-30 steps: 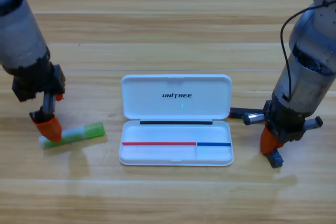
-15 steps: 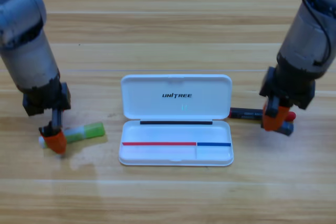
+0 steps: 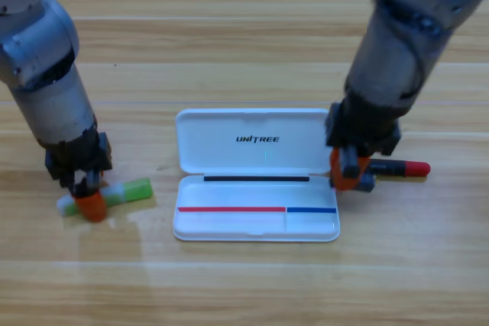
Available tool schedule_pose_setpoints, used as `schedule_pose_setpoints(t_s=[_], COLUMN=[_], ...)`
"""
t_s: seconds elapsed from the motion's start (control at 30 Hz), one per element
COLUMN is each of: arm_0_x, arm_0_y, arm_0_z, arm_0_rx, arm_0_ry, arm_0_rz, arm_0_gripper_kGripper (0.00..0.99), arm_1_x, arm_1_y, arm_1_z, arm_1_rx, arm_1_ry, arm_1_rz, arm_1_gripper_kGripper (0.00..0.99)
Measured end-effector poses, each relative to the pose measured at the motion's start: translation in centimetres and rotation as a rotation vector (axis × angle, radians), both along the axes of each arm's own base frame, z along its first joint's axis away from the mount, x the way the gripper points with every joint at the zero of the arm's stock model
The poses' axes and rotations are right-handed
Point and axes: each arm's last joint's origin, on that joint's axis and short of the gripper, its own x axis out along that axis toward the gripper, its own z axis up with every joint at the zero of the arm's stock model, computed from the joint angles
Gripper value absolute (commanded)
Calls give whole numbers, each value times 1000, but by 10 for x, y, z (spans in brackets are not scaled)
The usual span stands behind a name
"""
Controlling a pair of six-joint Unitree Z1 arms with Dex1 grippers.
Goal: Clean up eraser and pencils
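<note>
The light green pencil (image 3: 126, 189) with its white end lies on the table left of the white case (image 3: 229, 227). My left gripper (image 3: 92, 202) points down onto it near the white end and covers part of it. My right gripper (image 3: 348, 173) hangs at the right edge of the case's tray, shut on the small dark eraser (image 3: 365, 182), which sticks out to its right. The black pencil (image 3: 393, 166) with a red end lies on the table just right of that gripper, partly hidden behind it.
The white case lies open in the middle, its lid (image 3: 256, 129) folded back and its tray toward the front. Both grey arms come down from the upper corners, the right one leaning over the case's right side.
My right gripper has lifted the eraser from the table at the front right and carried it left to the case's edge. The left gripper has shifted slightly onto the green pencil, which has not moved.
</note>
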Motion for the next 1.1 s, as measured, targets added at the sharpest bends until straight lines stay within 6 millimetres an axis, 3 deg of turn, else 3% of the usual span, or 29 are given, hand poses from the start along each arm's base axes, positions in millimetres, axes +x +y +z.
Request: schedule_pose_setpoints(t_s=[0.07,0.1,0.13,0.5,0.83,1.1], arm_0_x=[1,1,1,-1,-7,-16], arm_0_y=[0,0,-1,3,7,6], arm_0_z=[0,0,0,3,63,80], arm_0_rx=[-5,-5,-4,50,40,37], arm_0_ry=[-8,-9,-8,-20,-64,-67], arm_0_rz=[0,-1,-5,-9,-9,-17], arm_0_gripper_kGripper=[218,54,0,0,0,0], arm_1_x=[0,1,2,2,-8,-7], arm_1_y=[5,8,11,36,47,48], arm_1_z=[-5,-6,-8,-25,-36,-42], arm_1_rx=[-6,-6,-6,-13,-11,-25], arm_1_ry=[5,4,4,12,53,56], arm_1_rz=[13,19,24,70,103,103], arm_1_gripper_kGripper=[0,0,0,0,0,0])
